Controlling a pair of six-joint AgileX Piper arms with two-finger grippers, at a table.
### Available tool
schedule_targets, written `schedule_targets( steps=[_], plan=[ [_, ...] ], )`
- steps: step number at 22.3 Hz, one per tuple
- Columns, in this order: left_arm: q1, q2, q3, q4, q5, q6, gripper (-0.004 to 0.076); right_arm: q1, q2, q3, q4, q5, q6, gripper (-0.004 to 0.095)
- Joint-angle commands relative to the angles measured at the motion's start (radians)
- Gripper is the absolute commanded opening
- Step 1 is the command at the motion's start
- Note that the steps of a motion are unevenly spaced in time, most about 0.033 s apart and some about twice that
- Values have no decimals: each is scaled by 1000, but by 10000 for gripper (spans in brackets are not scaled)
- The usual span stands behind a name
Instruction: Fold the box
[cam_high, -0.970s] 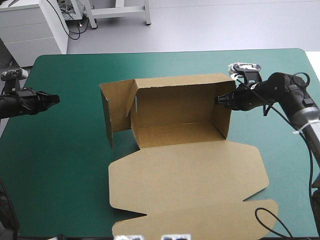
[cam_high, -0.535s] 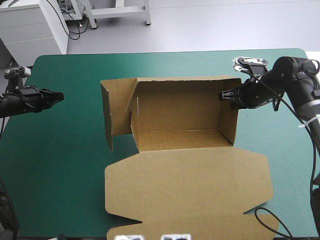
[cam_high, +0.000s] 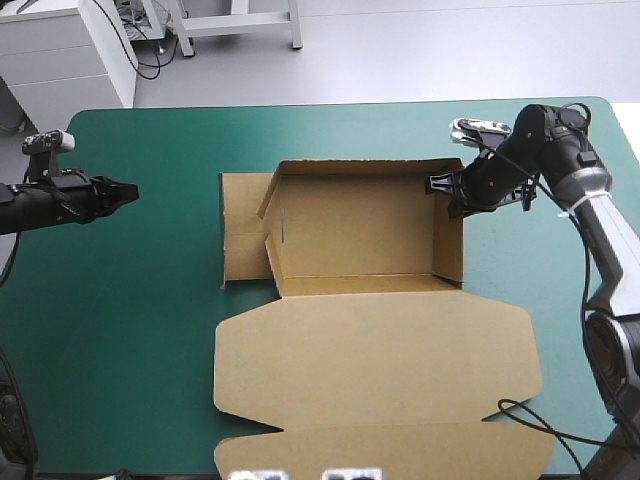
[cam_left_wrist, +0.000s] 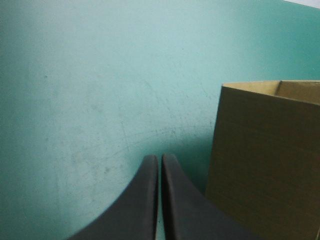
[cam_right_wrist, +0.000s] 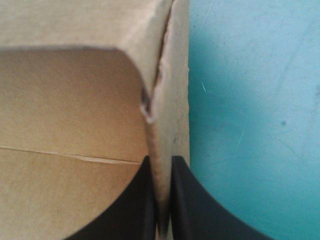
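The box (cam_high: 360, 235) sits at the middle of the worktop (cam_high: 130, 330), a little toward its far side, with its long axis running left to right. The right fingers (cam_right_wrist: 182, 200) are all but shut on the box's right end wall (cam_high: 450, 235), gripping the board near the far right corner, so that arm is already on the thing. The left fingers (cam_high: 115, 190) are pressed together with nothing between them. They hover well to the left of the box, level with its far half and aimed right, along its long axis. Directly ahead of them is the left end panel (cam_high: 245, 230), which splays outward from the tray and is not tucked. The high view does not settle how steeply it leans, but the left wrist view shows a plain brown face standing ahead of the tips and to one side. My judgement is that this end is the step still open, and the left arm, though far off, is the one placed to reach it. The brown box is otherwise an open tray: far wall and right wall are raised, and a short flap is turned in at the far left corner. The broad lid (cam_high: 375, 350) lies flat toward the near edge, its notched flap reaching that edge.
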Motion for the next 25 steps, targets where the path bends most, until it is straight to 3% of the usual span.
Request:
schedule_targets(
  steps=[1,5,14,19,25],
  plan=[
    [-5,-33,-23,-54,-26,2,6,-4,5,-71,33,-90,-3,-7],
    [-5,-33,-23,-54,-35,2,6,-4,49,-95,43,-139,-110,-4],
    [-5,-33,-23,-54,-35,24,6,-4,88,-107,67,-172,-161,15],
    [-5,-33,-23,-54,-22,46,6,-4,88,-108,91,-170,-161,152],
    [-5,-33,-23,-54,-20,46,6,-4,88,-141,91,-113,-199,397]
  ],
)
